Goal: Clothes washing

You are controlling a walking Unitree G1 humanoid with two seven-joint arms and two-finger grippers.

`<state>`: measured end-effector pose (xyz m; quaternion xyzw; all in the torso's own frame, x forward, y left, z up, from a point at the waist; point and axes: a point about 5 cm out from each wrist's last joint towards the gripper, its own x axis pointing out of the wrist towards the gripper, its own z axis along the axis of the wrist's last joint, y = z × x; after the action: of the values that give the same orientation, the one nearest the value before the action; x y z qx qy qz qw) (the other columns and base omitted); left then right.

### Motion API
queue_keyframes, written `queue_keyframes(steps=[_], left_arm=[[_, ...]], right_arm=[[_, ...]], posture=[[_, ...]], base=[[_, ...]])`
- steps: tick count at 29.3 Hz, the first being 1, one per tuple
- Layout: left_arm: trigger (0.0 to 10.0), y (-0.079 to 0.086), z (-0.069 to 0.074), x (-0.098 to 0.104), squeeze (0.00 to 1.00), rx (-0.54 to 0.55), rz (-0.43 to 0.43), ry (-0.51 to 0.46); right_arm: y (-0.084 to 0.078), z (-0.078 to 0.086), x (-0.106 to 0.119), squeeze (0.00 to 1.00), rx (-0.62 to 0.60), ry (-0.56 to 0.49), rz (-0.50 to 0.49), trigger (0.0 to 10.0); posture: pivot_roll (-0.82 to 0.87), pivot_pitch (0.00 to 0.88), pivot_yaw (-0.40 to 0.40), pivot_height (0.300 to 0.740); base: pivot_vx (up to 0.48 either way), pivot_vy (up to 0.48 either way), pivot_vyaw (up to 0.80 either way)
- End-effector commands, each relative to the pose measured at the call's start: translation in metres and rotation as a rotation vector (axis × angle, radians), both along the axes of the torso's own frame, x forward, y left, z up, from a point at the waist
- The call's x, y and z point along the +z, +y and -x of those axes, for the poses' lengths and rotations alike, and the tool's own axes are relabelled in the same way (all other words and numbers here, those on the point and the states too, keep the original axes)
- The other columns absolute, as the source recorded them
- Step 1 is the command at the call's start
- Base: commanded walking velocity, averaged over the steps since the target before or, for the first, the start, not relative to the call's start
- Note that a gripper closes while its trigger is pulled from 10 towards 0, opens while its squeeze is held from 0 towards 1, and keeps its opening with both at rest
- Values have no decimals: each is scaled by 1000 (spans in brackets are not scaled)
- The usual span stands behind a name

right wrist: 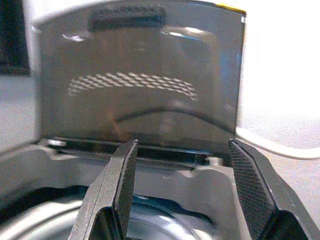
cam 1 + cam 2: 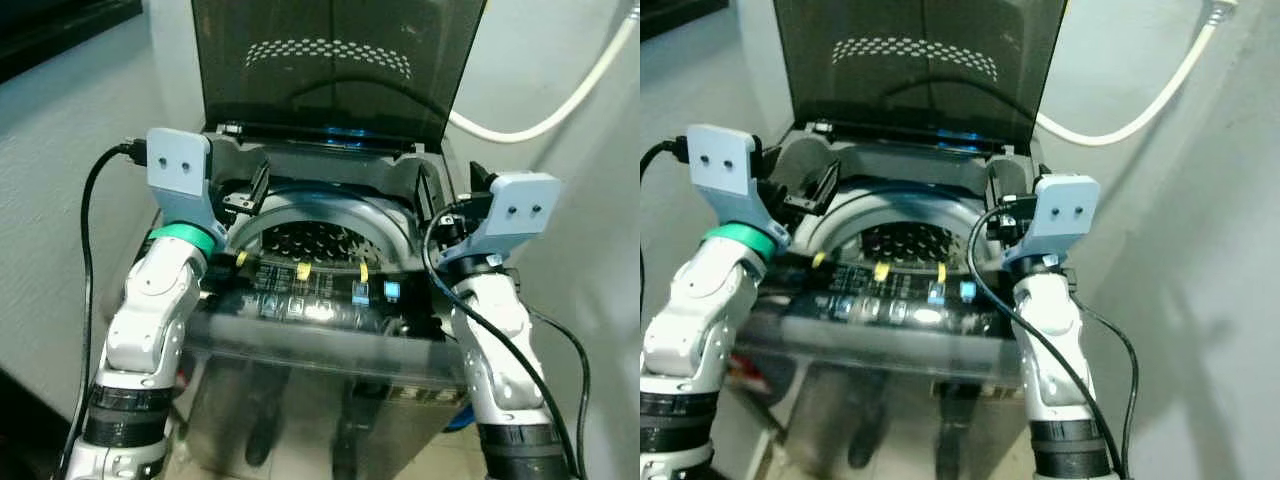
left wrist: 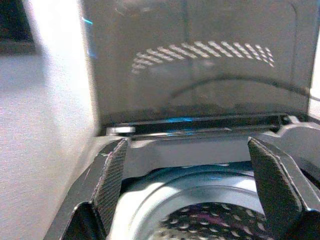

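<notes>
- A top-loading washing machine [image 2: 330, 300] stands directly ahead of the robot, seen from above, with both silver arms raised over its opening.
- The dark, smoky lid [image 2: 330, 60] is tipped upright at the back, beyond both grippers, which leaves the opening free to reach into.
- The perforated metal drum [image 2: 315, 235] lies below and between the two grippers. No clothing can be made out inside it, and neither gripper carries any garment, so where the laundry is cannot be told.
- The left gripper [image 3: 187, 185] hovers just above the left side of the rim. Its two black fingers [image 3: 112, 180] are spread wide apart with nothing between them, and they aim toward the lid hinge.
- The right gripper [image 1: 182, 185] hovers above the right side of the rim, its fingers likewise spread and empty, also facing the lid.
- The control panel [image 2: 320, 295], with small yellow and blue tags, runs along the front edge, nearer the robot than either gripper.
- A white hose [image 2: 560, 95] curves along the wall behind and to the right of the right gripper.
- A black cable [image 2: 90, 230] loops from the left wrist.
- Judging by the symmetric, spread pose over the drum, the arms look placed to reach in or to handle the lid.
</notes>
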<state>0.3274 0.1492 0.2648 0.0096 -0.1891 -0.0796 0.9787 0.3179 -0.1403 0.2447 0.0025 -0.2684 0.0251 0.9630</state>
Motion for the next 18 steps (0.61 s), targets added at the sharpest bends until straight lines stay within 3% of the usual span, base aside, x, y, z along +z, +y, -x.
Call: queue_keyframes(steps=[1, 18], left_arm=[[10000, -1, 0, -3, 0, -5, 6, 11], [10000, -4, -2, -4, 0, -18, 3, 17]], right_arm=[[3, -1, -4, 0, 10, 25, 14, 10000], [6, 0, -9, 0, 16, 40, 61, 10000]], posture=[[56, 0, 27, 740], [48, 0, 33, 740]], base=[[-349, 0, 0], [-349, 0, 0]])
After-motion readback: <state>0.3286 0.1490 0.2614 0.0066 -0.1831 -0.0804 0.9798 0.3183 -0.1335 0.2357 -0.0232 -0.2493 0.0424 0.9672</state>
